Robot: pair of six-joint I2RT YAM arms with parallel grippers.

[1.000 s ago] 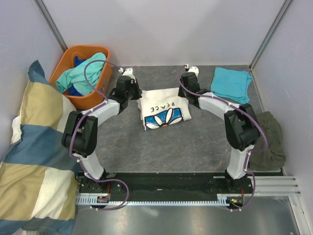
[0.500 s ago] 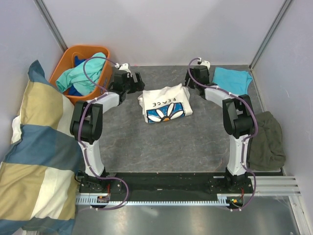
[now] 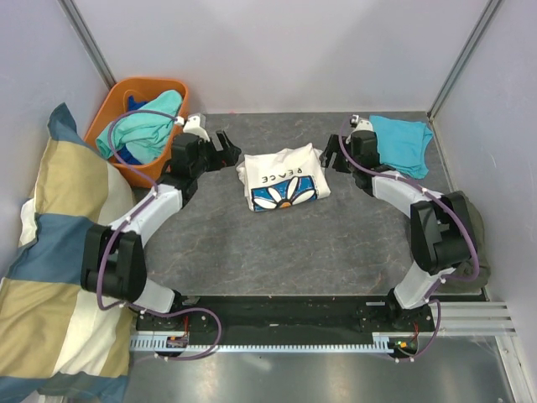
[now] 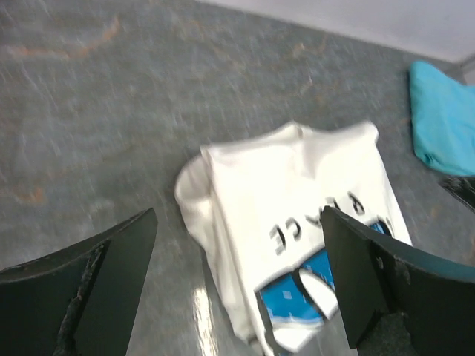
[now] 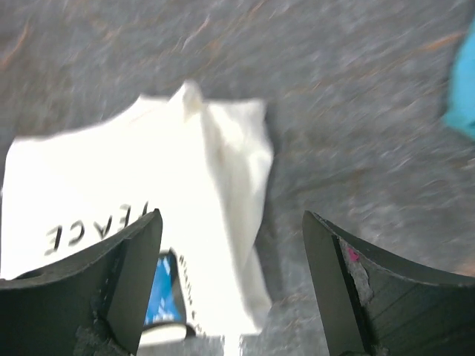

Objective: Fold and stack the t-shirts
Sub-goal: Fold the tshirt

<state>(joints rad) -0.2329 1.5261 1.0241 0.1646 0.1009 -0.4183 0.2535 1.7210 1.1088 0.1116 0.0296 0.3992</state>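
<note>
- Counter (image 3: 294, 243): grey slab, both arms bolted at the near edge.
- Pillow (image 3: 50, 277): yellow-and-blue checks, slumped along the left edge down to the near left corner.
- Basket (image 3: 107, 107): orange, in the far left corner. We see a mint tee (image 3: 143, 130) bunched in it and spilling over the rim, with a blue tee (image 3: 134, 104) showing behind it.
- Olive cloth (image 3: 470, 243): crumpled at the right edge, partly hidden behind the right arm's elbow.
- Turquoise tee (image 3: 404, 144): lies flat in the far right corner. The right wrist overlaps its left side in the top view.
- White tee (image 3: 281, 178): folded and lying flat mid-counter, nearer the far edge. The blue flower and lettering face up, and it sits between the two claws.
- Left claw (image 4: 239, 222): fingers spread wide with nothing pinched. It sits just left of the white tee on the far side, apart from the cloth.
- Right claw (image 5: 231, 219): fingers spread wide with nothing pinched. It sits just right of the white tee, between it and the turquoise tee. We see no contact with either.
</note>
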